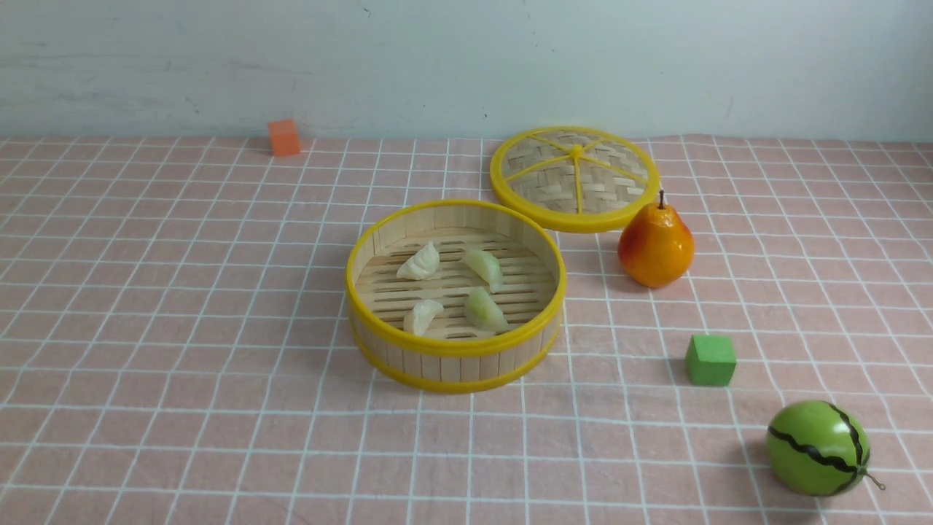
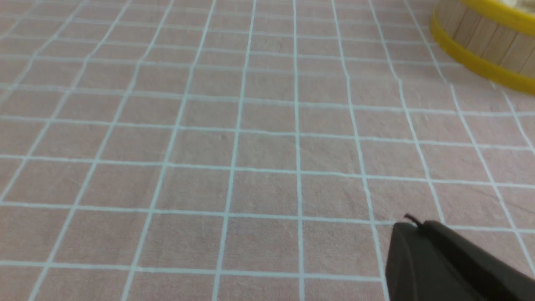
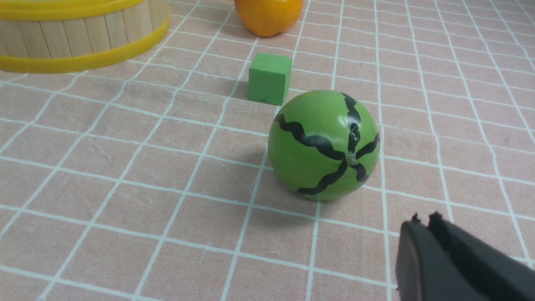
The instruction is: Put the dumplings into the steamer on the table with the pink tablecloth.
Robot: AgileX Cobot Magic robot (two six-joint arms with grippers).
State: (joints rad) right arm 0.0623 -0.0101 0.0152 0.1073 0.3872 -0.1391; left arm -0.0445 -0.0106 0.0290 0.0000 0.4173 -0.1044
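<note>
All four dumplings [image 1: 452, 286] are lying on the slatted floor of the steamer [image 1: 455, 356], two cream ones on the robot's left half and two pale green ones on the right half, none touching another. The steamer is sitting near the middle of the table [image 1: 146, 437], on the pink tablecloth [image 1: 182, 292]. Its woven lid [image 1: 575, 179] is lying flat behind it to the right, with a pear [image 1: 656, 246] standing just beside the lid's near edge. A green cube [image 1: 710, 360] and a toy watermelon [image 1: 817, 448] are resting nearer the robot on the right, and an orange cube [image 1: 283, 137] is sitting far back on the left.

The left tool [image 2: 411, 223] is hanging clenched and empty over bare cloth, apart from the steamer. The right tool [image 3: 424, 219] is hovering near the watermelon with its tips nearly together, gripping nothing.
</note>
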